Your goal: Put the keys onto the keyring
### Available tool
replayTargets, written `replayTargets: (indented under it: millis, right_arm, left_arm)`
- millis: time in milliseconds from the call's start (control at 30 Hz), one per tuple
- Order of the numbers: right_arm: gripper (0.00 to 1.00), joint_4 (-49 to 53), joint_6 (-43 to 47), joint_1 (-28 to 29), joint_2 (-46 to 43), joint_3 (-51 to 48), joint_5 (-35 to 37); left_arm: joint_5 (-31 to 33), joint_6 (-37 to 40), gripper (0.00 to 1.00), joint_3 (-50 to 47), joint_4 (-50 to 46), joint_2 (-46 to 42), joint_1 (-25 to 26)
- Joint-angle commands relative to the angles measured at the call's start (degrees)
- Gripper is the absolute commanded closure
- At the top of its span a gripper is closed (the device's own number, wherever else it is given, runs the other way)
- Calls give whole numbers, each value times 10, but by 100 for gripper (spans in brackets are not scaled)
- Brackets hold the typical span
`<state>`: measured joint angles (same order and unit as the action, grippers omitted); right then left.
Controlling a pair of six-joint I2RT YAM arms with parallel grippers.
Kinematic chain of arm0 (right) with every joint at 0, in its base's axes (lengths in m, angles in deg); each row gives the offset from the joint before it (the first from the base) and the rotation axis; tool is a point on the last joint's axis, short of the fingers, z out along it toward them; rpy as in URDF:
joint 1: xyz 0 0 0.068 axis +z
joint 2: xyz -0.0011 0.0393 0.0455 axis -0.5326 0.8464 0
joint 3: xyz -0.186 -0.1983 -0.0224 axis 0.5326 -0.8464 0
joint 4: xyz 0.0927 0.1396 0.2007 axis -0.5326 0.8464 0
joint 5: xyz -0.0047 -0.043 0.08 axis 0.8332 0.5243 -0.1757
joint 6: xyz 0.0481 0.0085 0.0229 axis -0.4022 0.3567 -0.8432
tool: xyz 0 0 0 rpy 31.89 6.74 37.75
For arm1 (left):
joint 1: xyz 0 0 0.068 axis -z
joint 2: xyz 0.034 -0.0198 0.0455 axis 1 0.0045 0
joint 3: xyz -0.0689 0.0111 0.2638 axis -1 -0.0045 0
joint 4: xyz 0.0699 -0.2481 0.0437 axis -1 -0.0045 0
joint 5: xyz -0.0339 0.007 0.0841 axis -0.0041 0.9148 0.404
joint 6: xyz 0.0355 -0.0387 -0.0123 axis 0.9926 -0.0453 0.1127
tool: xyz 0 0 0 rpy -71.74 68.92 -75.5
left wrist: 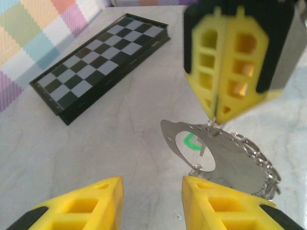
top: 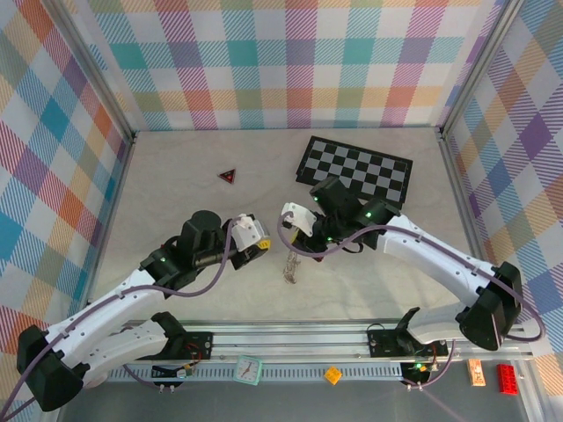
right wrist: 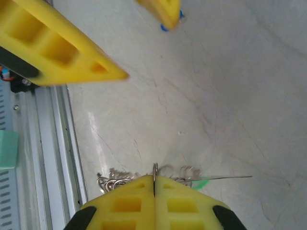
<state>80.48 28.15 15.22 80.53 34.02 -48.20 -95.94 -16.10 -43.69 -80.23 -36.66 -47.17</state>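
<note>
My right gripper is shut on the keyring's flat metal ring, pinching its edge and holding it up off the table. The ring's chain links dangle beneath. The green key shows through and behind the ring. My left gripper hovers just left of the ring, open, with bare table between its fingers. In the right wrist view a bit of blue, the blue key, peeks out at one left fingertip; I cannot tell whether they touch.
A folded chessboard lies at the back right. A small red triangle sits at the back left. The metal rail runs along the near edge, in front of the hanging chain.
</note>
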Motion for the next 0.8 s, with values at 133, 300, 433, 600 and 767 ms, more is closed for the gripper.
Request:
replayTargets:
  millis: [133,300,433,600,767]
  right_arm:
    - [100,-39,61,13,-26,-10,-67]
    - [100,-48,77,21,-23,-10,-78]
    - [100,-49,85,31,-20,-9,-86]
    - [100,-52,82,39,-21,-11,-79]
    - [100,-65,76,46,-24,-17,-79]
  left_arm:
    - [-114,-8,63,-43,85,-6,-5]
    - [-149,-30,63,-56,112,0,-5]
    - [-167,-39,66,-59,119,10,-5]
    - [-186,-43,74,-54,119,23,-5]
    - [-191,-43,83,-49,113,32,-5]
